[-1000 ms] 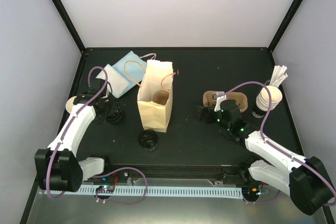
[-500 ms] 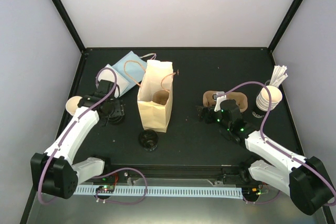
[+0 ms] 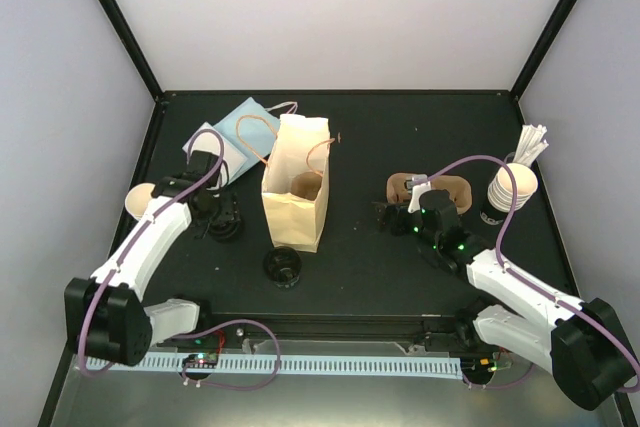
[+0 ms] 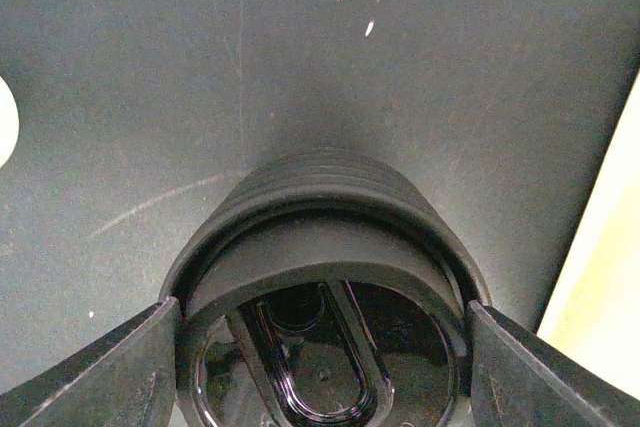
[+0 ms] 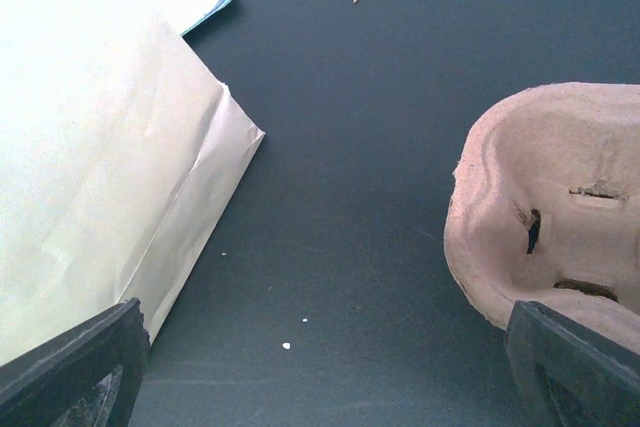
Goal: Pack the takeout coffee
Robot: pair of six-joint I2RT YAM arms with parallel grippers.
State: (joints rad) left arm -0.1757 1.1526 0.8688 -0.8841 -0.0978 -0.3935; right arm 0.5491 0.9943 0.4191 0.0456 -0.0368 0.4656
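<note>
The left gripper (image 3: 222, 217), on the left side of the table (image 3: 360, 137), clasps a stack of black lids (image 4: 320, 207) between its fingers. The cream paper cup (image 3: 137, 198) sits just left of that arm, partly hidden by it. The right gripper (image 3: 390, 217) hangs spread wide and holds nothing, between the paper bag (image 3: 295, 187) and the pulp cup carrier (image 5: 560, 207).

A tan bag (image 3: 295, 197) stands open on the table (image 3: 370, 137), one lid (image 3: 283, 265) before it and a second lid (image 4: 320, 247) to its left. A blue bag (image 3: 248, 122) and a white bag (image 3: 232, 159) lie flat behind. On the right, a carrier (image 5: 560, 177) sits near stacked cups (image 3: 512, 187).
</note>
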